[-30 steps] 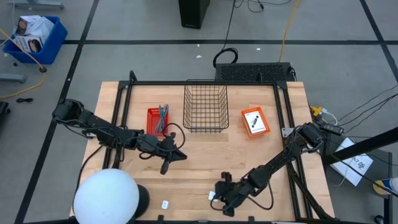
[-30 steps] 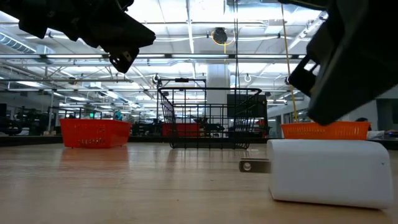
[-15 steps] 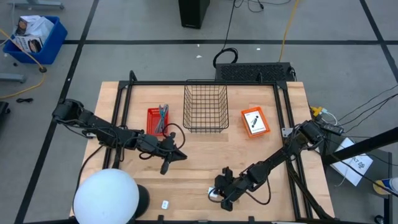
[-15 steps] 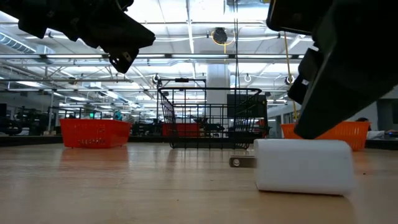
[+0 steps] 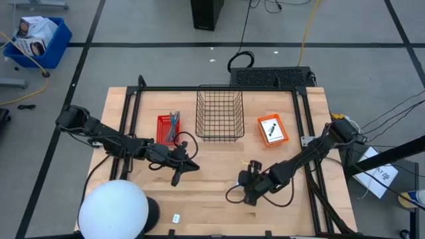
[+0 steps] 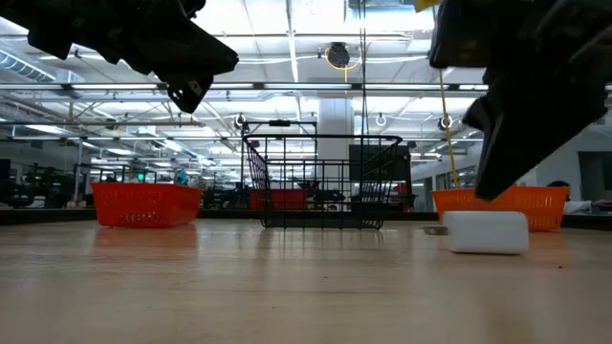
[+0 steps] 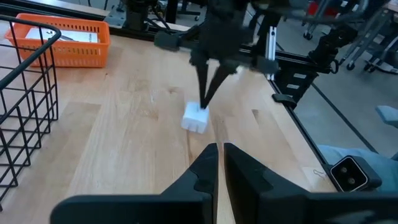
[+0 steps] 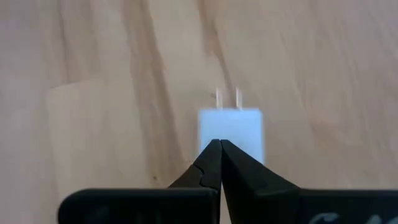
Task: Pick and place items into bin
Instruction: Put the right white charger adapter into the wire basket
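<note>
left end effector [image 7: 216,163] closed | white block [image 7: 195,117] ahead | right end effector [image 7: 207,102] just above it

On the bench [image 5: 219,159], the wire basket [image 5: 219,115] stands at the back centre, with one tray [image 5: 168,127] to its left and another [image 5: 272,129] to its right. A plug block [image 6: 486,232] lies in front of the right tray, and another block [image 5: 176,218] lies near the front edge.

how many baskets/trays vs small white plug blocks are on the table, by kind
Black wire basket: 1
Red tray: 1
Orange tray: 1
Small white plug blocks: 2, one under the right gripper shown at, one near the table's front edge
Total: 5
</note>
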`<move>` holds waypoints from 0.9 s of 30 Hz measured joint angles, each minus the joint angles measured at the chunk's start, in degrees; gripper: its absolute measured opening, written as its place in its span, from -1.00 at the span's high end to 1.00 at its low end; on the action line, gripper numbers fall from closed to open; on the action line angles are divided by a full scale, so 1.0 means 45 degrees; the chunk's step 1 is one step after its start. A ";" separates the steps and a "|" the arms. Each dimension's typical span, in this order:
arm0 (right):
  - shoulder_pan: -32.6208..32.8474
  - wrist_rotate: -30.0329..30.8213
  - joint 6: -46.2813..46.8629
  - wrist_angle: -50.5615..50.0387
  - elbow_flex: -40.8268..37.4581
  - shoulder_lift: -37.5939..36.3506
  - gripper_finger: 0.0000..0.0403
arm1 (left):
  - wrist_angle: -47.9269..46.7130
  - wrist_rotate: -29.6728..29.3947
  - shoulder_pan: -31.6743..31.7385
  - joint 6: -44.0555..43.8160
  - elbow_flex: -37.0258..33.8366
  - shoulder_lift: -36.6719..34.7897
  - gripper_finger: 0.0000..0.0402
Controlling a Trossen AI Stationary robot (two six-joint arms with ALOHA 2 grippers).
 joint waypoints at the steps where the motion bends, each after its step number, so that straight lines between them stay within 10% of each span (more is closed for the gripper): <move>1: -0.0025 -0.0013 -0.0139 -0.0072 0.0003 -0.0174 1.00 | -0.0014 0.0000 0.0000 0.0000 0.0002 -0.0001 0.85; 10: -0.0570 -0.0741 -0.0316 -0.0368 0.0057 -0.1560 0.85 | -0.0019 -0.0005 0.0000 0.0053 0.0002 -0.0003 0.85; 27: -0.1412 -0.2303 0.0301 -0.0138 0.0067 -0.1396 -0.55 | -0.0281 -0.0006 0.0000 0.0005 -0.0001 -0.0003 0.85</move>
